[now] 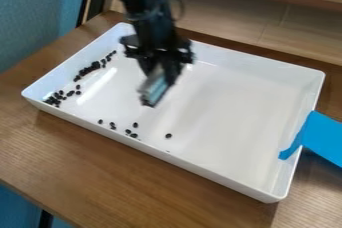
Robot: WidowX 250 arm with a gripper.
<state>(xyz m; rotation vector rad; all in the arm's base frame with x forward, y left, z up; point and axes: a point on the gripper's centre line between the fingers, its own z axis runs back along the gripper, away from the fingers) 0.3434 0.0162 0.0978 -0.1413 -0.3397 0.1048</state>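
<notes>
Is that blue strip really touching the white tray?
Touching. The camera view shows the blue strip lying across the rim of the white tray, with its end down on the inside.

One brown wooden table (80,157), wood grain showing, its edge running slantwise at the near left. One white rectangular tray (227,114), shallow and raised-walled, is resting flat on the tabletop, lying at a slant and occupying much of it from left to right.
</notes>
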